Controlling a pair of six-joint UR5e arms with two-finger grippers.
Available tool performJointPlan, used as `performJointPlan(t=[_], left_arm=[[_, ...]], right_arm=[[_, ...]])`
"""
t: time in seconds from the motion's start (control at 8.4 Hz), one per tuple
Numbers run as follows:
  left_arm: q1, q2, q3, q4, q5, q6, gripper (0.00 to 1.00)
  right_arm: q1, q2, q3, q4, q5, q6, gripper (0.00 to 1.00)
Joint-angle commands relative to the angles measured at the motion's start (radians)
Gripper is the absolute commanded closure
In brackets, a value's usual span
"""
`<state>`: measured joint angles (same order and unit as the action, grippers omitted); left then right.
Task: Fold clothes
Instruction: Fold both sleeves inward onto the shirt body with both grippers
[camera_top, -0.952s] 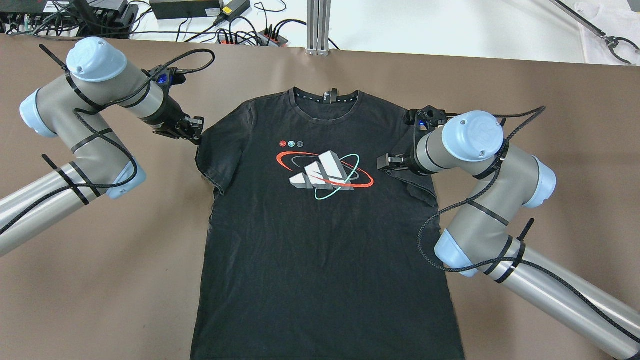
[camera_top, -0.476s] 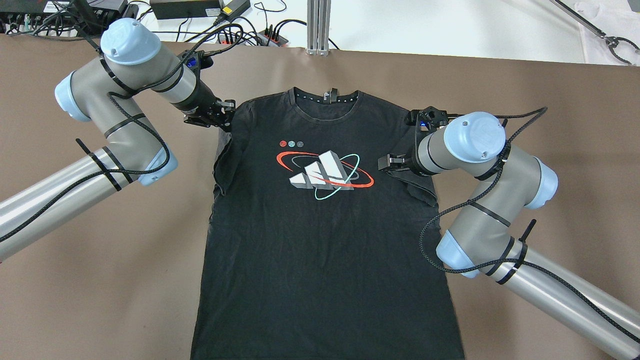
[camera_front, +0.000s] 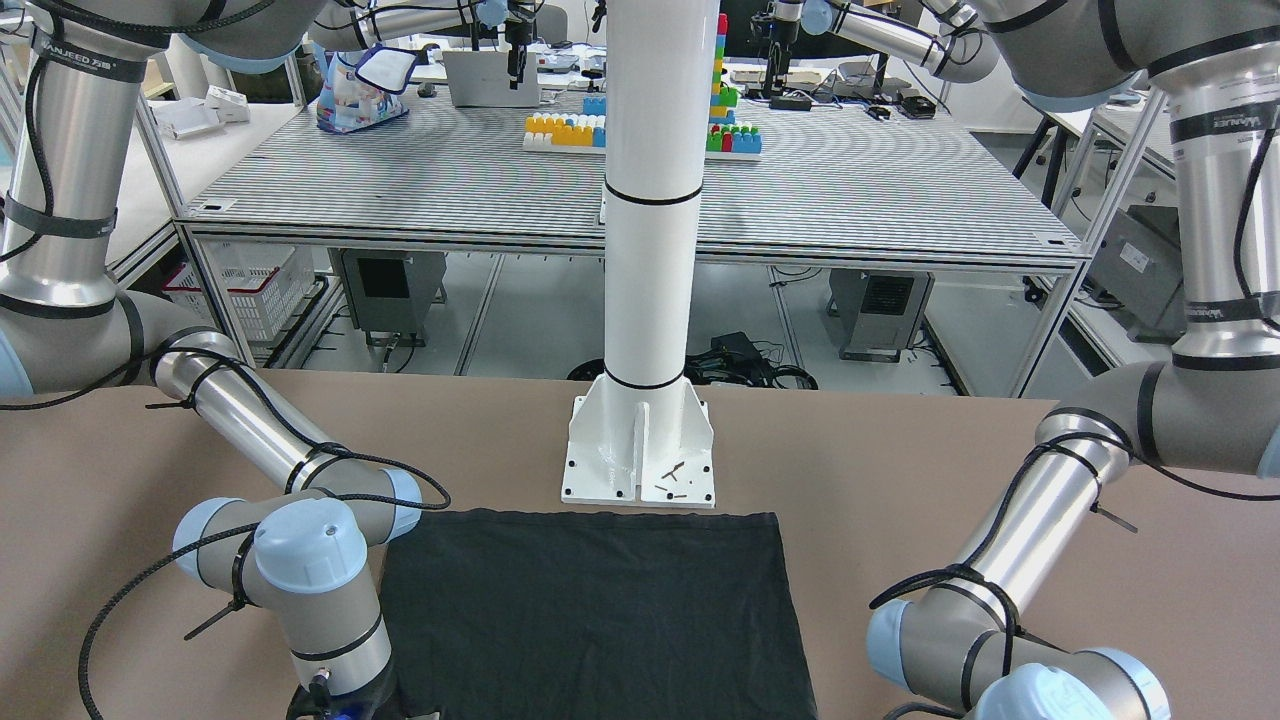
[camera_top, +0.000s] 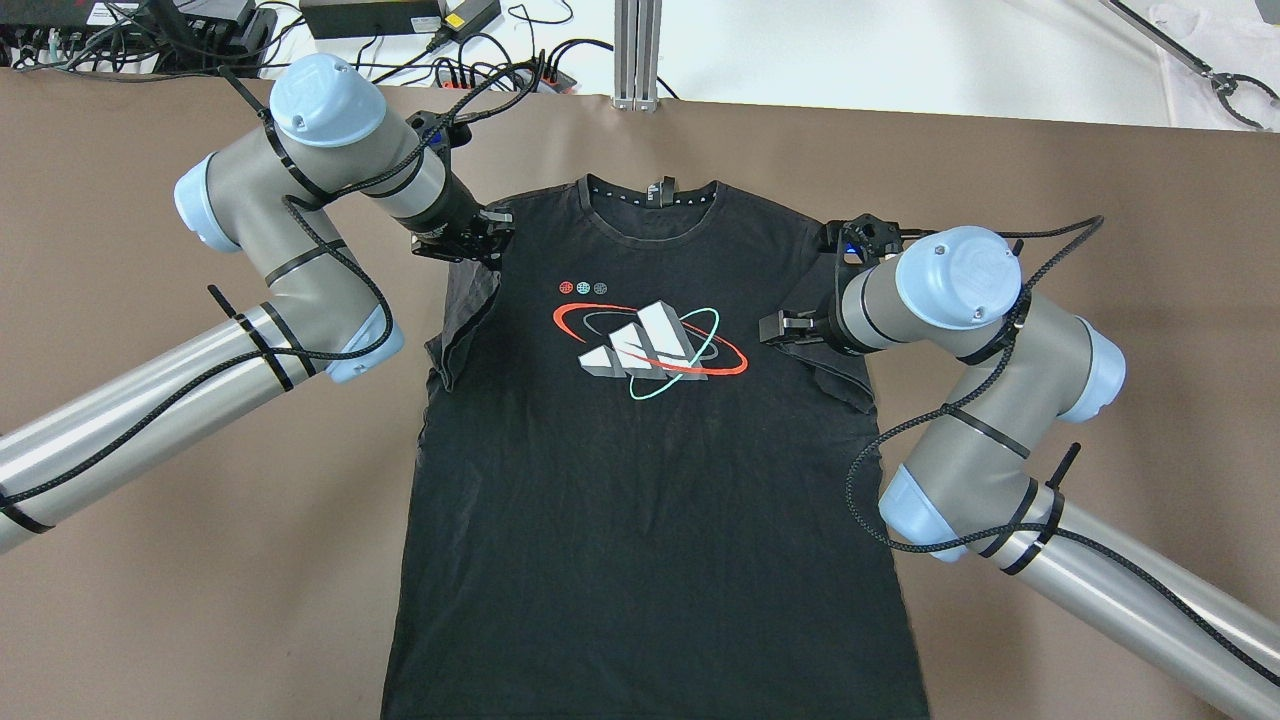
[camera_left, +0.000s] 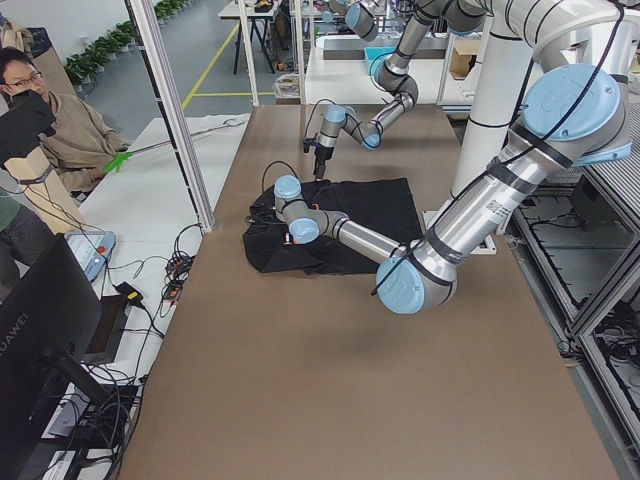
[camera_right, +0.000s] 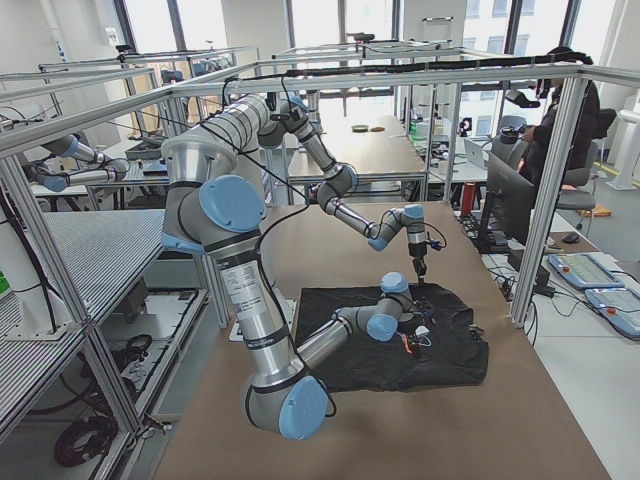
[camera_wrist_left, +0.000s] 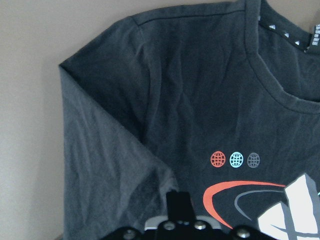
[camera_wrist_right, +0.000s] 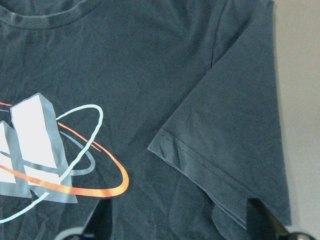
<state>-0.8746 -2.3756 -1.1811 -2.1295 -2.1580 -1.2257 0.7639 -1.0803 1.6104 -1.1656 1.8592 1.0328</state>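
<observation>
The black T-shirt lies face up on the brown table, with a white, red and teal print on the chest; it also shows in the front view. My left gripper is at the shirt's left shoulder, shut on the left sleeve, which is pulled in over the body. In the left wrist view the gripper pinches the sleeve's edge. My right gripper hovers open over the right sleeve, which lies folded onto the body. Its fingers stand wide apart.
A white pillar's base stands on the table just past the shirt's hem. An aluminium post, cables and power strips line the far edge. An operator sits beyond that edge. Bare brown table lies on both sides.
My left gripper has moved right and toward the collar, pulling the left sleeve in over the shirt's body. My right arm has barely moved.
</observation>
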Motion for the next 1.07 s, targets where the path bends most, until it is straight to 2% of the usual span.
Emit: performJointPlan(t=[0.0,0.24,0.36,0.48,0.59,0.71,0.95], left_arm=[[0.042,-0.01,0.001,-0.007,0.024,-0.032,1.0],[0.057,-0.008,0.003,-0.009,0.035,-0.032,1.0],[0.057,-0.005,0.004,-0.009,0.035,-0.031,0.95],[0.055,-0.005,0.003,-0.007,0.036,-0.032,0.26],[0.057,-0.001,-0.002,-0.01,0.077,-0.035,0.0],[0.062,0.003,-0.006,-0.009,0.128,-0.043,0.0],[0.06,0.044,-0.047,-0.01,0.132,-0.047,0.0]], right_arm=[[0.0,-0.006,0.002,0.001,0.0,0.0,0.05],[0.0,-0.01,0.002,0.001,0.0,0.0,0.05],[0.0,-0.012,0.0,0.001,-0.002,0.0,0.05],[0.0,-0.013,0.002,0.001,-0.002,0.001,0.05],[0.0,-0.013,0.002,0.001,-0.002,0.001,0.05],[0.0,-0.013,0.002,0.001,-0.002,0.01,0.05],[0.0,-0.013,0.005,0.001,0.0,0.038,0.05]])
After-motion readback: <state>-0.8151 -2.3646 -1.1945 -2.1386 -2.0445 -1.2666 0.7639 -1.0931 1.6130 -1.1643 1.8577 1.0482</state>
